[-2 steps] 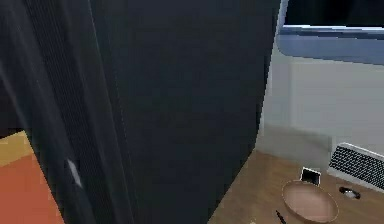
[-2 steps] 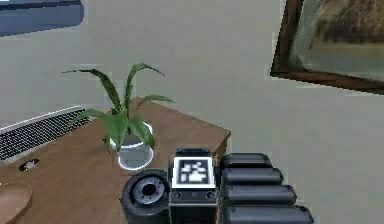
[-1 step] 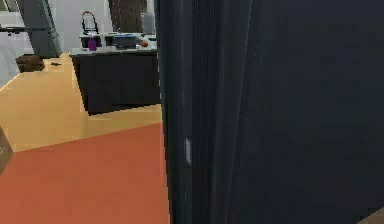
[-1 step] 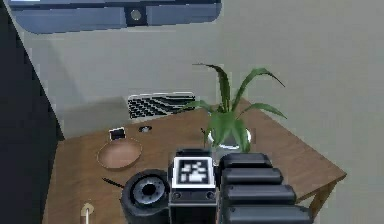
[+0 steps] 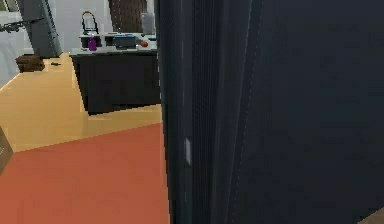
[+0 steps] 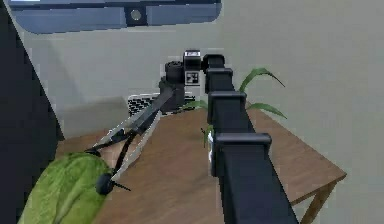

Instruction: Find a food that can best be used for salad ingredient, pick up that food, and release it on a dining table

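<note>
Forward view first: upper left there's a grey fridge (image 5: 40,25), then a dark kitchen counter (image 5: 120,85) with a faucet (image 5: 88,22), a small purple thing (image 5: 92,43) and a red blob (image 5: 149,43) on top. A big dark panel (image 5: 280,110) runs from the middle out to the right edge.

Arm side view: lower left, a leafy green lettuce (image 6: 60,192) is in front of the left end of a wooden table (image 6: 290,155). The gripper (image 6: 98,168) slants down-left with its thin fingers right at the leaves. Honestly can't tell if they're touching it, what state the fingers are in, or whether it holds anything. The arm (image 6: 235,140) comes up just right of the middle, with a green plant (image 6: 255,80) behind it.
</note>
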You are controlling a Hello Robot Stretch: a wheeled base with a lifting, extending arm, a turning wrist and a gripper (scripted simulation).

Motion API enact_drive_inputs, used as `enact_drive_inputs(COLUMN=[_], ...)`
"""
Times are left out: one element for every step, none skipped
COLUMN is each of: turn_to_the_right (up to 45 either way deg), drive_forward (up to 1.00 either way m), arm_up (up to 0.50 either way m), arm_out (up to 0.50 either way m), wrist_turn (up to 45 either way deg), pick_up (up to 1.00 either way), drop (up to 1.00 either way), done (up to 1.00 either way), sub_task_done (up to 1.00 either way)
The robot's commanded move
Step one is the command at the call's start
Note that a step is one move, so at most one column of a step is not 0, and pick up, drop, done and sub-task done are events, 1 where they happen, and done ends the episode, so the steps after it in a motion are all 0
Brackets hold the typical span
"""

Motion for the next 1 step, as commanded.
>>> enact_drive_inputs(turn_to_the_right=[0.0], drive_forward=[0.00], arm_up=[0.00], arm_out=[0.00], wrist_turn=[45.0], pick_up=[0.00], drop=[0.00], done=[0.00], sub_task_done=[0.00])
